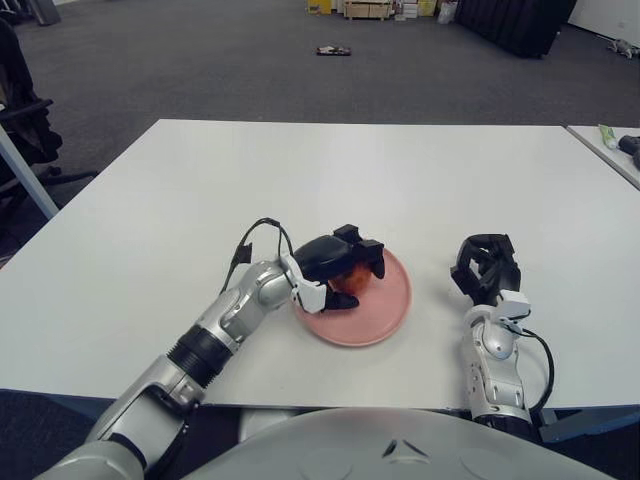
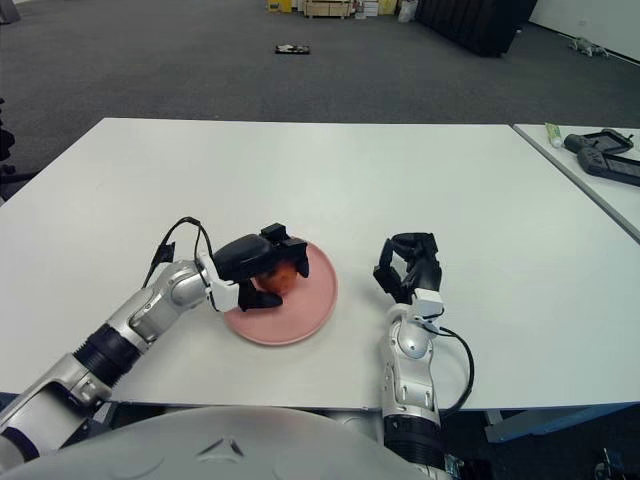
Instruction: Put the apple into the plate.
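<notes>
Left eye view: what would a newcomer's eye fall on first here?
Most striking is the left hand over the pink plate near the front middle of the white table, its black fingers wrapped around the reddish apple. The right hand shows idle, to the right of the plate.

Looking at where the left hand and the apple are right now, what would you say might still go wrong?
1. The left hand is wrapped around the apple over the pink plate's left part; opened there, the apple might roll toward the near rim.
2. The fingers cover the apple closely, so pulling away could drag it or nudge the plate.
3. The right hand, just right of the plate, could bump it if it moves.
</notes>
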Controlling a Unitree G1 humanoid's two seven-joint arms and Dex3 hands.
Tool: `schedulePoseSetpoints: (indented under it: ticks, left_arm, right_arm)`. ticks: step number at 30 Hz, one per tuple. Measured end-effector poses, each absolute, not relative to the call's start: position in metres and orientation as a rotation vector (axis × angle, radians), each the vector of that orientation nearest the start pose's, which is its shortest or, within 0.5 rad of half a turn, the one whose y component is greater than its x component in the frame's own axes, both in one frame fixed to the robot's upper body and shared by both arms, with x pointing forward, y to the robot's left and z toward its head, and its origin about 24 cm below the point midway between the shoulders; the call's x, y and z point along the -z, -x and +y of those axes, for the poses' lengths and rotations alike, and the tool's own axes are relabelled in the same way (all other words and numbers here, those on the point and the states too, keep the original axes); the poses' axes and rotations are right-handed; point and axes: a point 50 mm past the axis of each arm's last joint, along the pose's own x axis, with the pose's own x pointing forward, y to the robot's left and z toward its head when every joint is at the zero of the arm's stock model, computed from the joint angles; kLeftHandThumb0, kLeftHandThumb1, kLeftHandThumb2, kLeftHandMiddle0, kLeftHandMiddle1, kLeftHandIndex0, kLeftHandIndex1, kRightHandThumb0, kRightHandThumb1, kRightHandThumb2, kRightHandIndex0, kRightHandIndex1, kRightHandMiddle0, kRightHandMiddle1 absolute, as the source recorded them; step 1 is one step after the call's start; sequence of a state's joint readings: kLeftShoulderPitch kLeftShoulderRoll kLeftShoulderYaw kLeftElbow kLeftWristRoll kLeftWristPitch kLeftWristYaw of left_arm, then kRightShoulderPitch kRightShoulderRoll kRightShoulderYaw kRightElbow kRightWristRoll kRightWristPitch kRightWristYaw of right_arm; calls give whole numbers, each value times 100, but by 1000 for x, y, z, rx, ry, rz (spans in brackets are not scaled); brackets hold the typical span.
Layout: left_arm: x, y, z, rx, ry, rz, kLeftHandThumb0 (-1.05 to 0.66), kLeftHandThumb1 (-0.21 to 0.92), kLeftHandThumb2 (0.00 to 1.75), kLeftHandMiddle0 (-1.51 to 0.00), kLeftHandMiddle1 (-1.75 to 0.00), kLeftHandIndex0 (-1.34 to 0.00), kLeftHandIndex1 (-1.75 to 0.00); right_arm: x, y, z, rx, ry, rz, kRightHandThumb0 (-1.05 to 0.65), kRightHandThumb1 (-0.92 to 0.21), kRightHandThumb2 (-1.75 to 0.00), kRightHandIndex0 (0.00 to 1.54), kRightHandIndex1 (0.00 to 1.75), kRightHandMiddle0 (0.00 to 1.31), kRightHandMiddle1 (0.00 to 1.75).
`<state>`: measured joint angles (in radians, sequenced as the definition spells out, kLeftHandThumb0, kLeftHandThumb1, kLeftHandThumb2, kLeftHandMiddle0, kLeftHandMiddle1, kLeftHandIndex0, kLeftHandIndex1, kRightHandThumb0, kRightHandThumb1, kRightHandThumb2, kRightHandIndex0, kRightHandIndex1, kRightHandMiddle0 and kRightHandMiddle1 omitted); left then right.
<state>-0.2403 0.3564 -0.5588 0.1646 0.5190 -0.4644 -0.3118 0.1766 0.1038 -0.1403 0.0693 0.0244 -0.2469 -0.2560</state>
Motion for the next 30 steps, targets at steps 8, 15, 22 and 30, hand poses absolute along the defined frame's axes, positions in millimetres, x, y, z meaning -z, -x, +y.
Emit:
schedulePoseSetpoints:
  ticks: [8, 15, 22, 30]
  left_arm:
    - [-43, -235, 62, 1105, -880, -400, -100, 92, 106, 0, 0, 0, -1]
    - [-44, -235, 65, 1109, -857, -386, -100, 92, 104, 0, 0, 0, 0]
    - [-48, -233, 73, 1103, -824, -373, -101, 92, 98, 0, 0, 0, 0]
    - [-72, -231, 94, 1022, -793, -400, -101, 92, 92, 0, 0, 0, 0]
  right_arm:
    - [-5, -205, -187, 458, -99, 8, -39, -65, -89, 56, 134, 35, 175]
    - [-5, -204, -188, 456, -101, 8, -38, -66, -88, 56, 134, 35, 175]
    - [-5, -204, -188, 458, -100, 8, -38, -66, -88, 55, 134, 35, 175]
    - [-5, -204, -188, 458, -97, 9, -38, -66, -88, 55, 134, 35, 175]
